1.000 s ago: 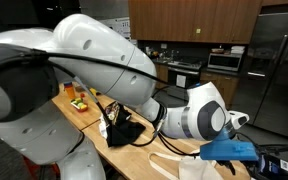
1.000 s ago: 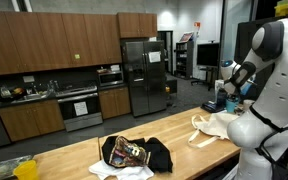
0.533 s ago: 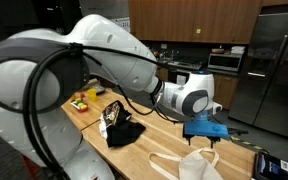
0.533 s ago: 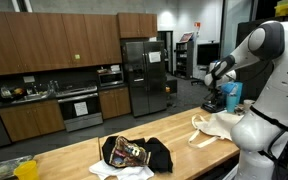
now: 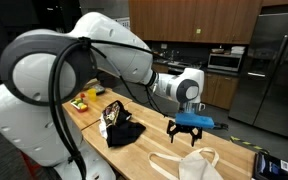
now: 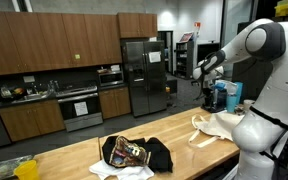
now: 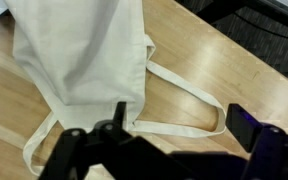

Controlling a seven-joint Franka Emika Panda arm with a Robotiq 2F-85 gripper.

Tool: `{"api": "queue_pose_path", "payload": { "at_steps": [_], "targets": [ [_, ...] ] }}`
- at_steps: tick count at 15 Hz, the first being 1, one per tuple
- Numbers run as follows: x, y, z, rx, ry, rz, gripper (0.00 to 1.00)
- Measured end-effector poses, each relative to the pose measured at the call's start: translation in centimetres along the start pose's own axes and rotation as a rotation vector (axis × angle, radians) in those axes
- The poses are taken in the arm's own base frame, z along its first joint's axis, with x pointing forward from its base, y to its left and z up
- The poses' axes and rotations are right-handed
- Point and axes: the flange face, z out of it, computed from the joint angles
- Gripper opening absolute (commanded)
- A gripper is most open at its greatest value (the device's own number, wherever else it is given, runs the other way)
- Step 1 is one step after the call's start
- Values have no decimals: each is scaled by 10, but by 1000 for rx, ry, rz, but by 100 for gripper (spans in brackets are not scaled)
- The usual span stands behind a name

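Gripper [image 5: 191, 134] swung inward since last second, now held above tote [image 5: 192, 166], which lies flat at bench [image 5: 146, 150] end near edge. Fingers [image 7: 262, 140] spread, nothing grasped — tote untouched; approach judged under way.

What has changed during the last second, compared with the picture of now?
The tool swung across the wooden counter, leftward in both exterior views, and now hangs above the cream tote bag. Its jaws stand open and empty; nothing was taken hold of or let go. The tote bag and the dark bundle of cloth stayed in place.
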Motion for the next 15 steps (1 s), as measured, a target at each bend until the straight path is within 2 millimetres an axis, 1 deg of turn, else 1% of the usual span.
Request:
{"api": "queue_pose_path", "payload": {
  "at_steps": [4, 5, 6, 7, 8, 9, 12, 15],
  "targets": [
    [2, -1, 6, 13, -8, -1, 100],
    [6, -7, 9, 31, 1, -18, 100],
    [12, -17, 13, 57, 13, -60, 100],
    [21, -31, 19, 77, 21, -111, 100],
    [32, -48, 24, 94, 28, -162, 100],
    [45, -70, 30, 112, 34, -215, 100],
    [84, -147, 44, 174, 44, -378, 100],
    [113, -219, 47, 220, 60, -547, 100]
  ]
}}
